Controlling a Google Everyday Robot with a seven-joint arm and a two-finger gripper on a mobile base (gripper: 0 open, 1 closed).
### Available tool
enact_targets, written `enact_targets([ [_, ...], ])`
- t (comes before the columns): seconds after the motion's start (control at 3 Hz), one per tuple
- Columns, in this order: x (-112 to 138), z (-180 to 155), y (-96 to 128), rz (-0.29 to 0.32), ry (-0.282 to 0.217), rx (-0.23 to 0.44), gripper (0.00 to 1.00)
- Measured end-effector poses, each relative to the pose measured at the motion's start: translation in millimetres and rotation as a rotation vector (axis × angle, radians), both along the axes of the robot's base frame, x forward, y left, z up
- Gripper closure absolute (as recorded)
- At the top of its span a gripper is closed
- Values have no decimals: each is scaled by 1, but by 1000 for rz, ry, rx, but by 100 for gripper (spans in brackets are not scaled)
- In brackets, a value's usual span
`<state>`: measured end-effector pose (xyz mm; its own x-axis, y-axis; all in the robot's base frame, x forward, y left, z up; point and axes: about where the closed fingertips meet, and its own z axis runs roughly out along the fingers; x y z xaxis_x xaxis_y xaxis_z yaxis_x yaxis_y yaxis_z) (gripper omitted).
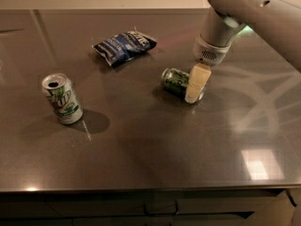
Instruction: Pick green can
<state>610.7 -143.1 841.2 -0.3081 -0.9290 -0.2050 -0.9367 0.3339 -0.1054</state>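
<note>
The green can (175,81) lies on its side on the dark grey table (155,145), right of centre. It is dark green with pale markings and a silver end. My gripper (194,89) comes down from the upper right on a pale grey arm and sits at the can's right end, covering part of it. Its cream tip reaches down to the table surface in front of the can. The can rests on the table.
A mostly white can with a green and red logo (61,99) stands upright at the left. A blue crisp bag (123,45) lies at the back, left of the green can. The table's front edge runs along the bottom.
</note>
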Motion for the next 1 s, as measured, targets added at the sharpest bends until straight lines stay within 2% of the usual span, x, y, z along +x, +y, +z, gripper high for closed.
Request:
enact_targets([
  [0.33, -3, -6, 3, -31, 17, -6, 15],
  [1.0, -14, -3, 11, -39, 17, -10, 61],
])
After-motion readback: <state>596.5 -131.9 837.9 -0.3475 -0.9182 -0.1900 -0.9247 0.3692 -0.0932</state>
